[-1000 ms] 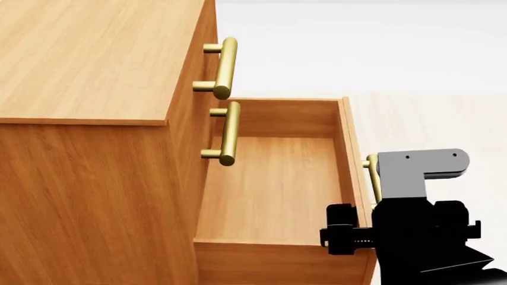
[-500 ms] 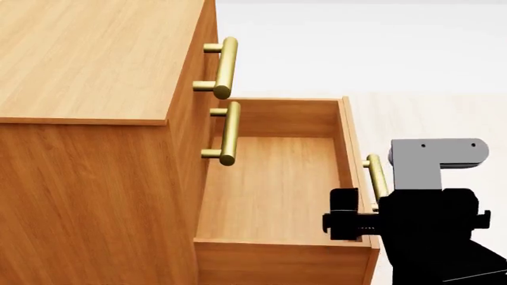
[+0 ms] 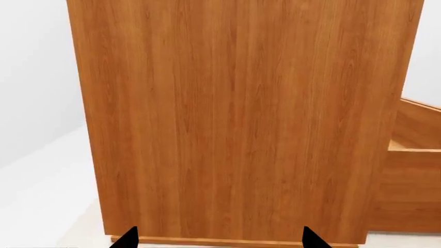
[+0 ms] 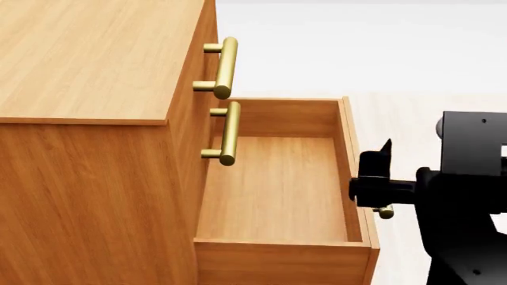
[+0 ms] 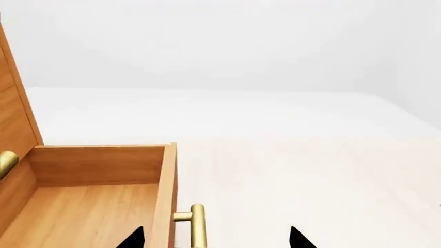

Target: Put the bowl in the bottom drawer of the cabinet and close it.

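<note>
In the head view the cabinet (image 4: pixel 87 89) fills the left half of the frame, its two upper drawers shut behind their brass handles. At centre and lower centre the bottom drawer (image 4: pixel 273 190) stands pulled out, its wooden floor bare. The bowl shows in no view, so where it sits can't be told. At the right edge the right gripper (image 4: pixel 380 178) hangs just outside the drawer's front, beside the drawer handle (image 4: pixel 385 211), holding nothing; its two tips in the wrist view stand apart. The left gripper (image 3: pixel 219 238) faces the cabinet's side panel with tips spread and empty. Opening looks done, so fetching the bowl comes next, which calls for finding it first, away from this spot
</note>
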